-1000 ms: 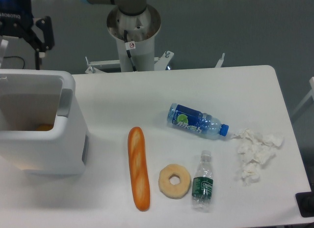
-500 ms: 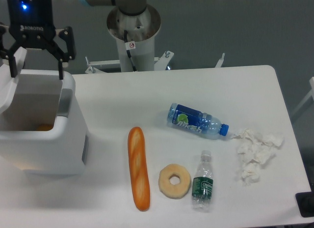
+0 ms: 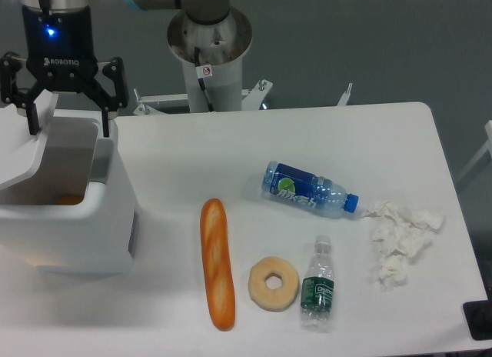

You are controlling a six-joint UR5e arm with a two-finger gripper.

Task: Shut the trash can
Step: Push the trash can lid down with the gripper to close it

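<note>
The trash can [image 3: 73,238] is a large white boxy bin at the table's left edge. Its top is open, and something orange [image 3: 69,199] shows inside. Its flat white lid [image 3: 19,145] stands tilted over the left side of the opening. A grey tab [image 3: 104,161] sits on the right rim. My gripper [image 3: 68,120] hangs over the back of the can with its two black fingers spread wide. The left finger [image 3: 32,115] is right at the lid's upper edge and the right finger [image 3: 105,117] is above the right rim. It holds nothing.
A baguette [image 3: 217,263], a donut [image 3: 274,283], a small clear bottle [image 3: 317,293], a blue-labelled bottle [image 3: 309,189] and crumpled tissue [image 3: 400,240] lie on the white table to the right. The arm's base [image 3: 209,45] stands behind the table.
My gripper has moved right and down from the far left corner to above the can's back edge. The lid now leans further over the opening.
</note>
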